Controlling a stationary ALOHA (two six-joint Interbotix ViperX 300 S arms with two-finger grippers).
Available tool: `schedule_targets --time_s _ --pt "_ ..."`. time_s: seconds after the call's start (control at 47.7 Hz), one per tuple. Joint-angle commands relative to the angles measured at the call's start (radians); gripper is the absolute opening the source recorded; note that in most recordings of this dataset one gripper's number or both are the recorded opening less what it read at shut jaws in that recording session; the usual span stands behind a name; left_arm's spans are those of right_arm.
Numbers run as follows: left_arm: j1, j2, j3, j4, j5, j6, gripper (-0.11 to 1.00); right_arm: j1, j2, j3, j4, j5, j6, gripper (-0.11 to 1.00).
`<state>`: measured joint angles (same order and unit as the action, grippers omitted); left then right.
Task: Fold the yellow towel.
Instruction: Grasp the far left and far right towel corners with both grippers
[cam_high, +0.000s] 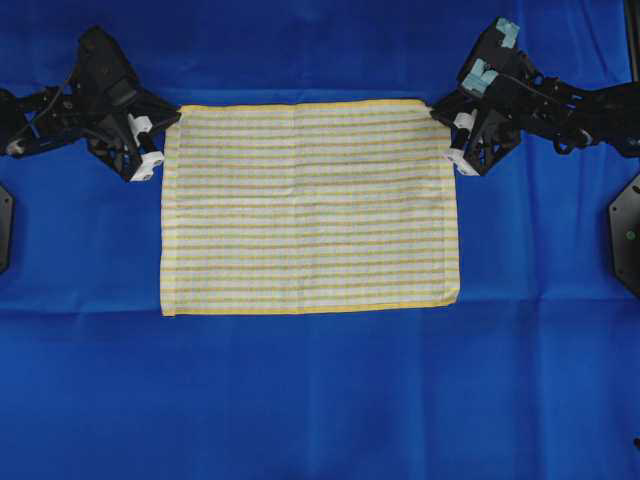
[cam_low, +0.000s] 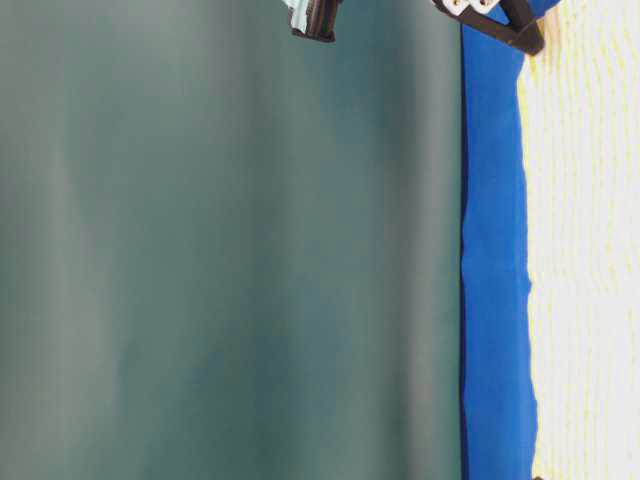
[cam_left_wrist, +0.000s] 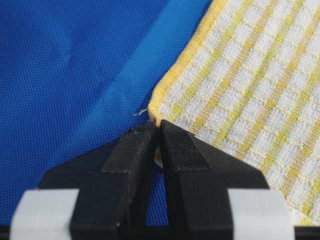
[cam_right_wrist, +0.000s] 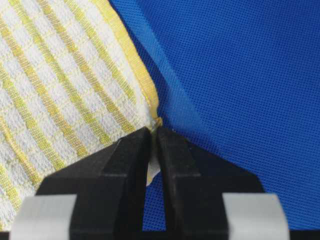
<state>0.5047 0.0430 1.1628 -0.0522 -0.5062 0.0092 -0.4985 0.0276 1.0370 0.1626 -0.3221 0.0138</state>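
yellow towel (cam_high: 308, 208): flat, spread on blue cloth (cam_high: 320, 400) | left end effector (cam_left_wrist: 156, 131): clamped on towel's far-left corner | right end effector (cam_right_wrist: 154, 135): clamped on towel's far-right corner

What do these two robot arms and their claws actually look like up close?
Both arms are matte black, angular and jointed, with thin black cables along them. The left claw has two chunky black wedge-shaped fingers with pale grey tape bands near their bases, and the right claw looks the same. From overhead, white fittings show at each wrist, and the right arm carries light blue tape patches.
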Motion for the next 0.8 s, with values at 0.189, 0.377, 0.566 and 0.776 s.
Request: schedule_targets --time_s 0.189,0.377,0.566,0.776 --pt "0.005 -0.020 -0.008 -0.003 0.012 0.002 0.03 0.017 -0.021 -0.008 0.008 -0.002 0.002 0.06" --pt "0.005 -0.117 -0.008 -0.002 0.067 0.003 0.03 0.018 -0.089 0.002 0.020 0.020 0.002 0.06" --pt "0.000 -0.221 -0.006 0.000 0.137 0.005 0.03 0.018 -0.155 0.002 0.020 0.058 0.002 0.06" --pt "-0.018 -0.268 0.006 0.000 0.156 0.018 0.03 0.021 -0.179 0.003 0.020 0.083 0.002 0.06"
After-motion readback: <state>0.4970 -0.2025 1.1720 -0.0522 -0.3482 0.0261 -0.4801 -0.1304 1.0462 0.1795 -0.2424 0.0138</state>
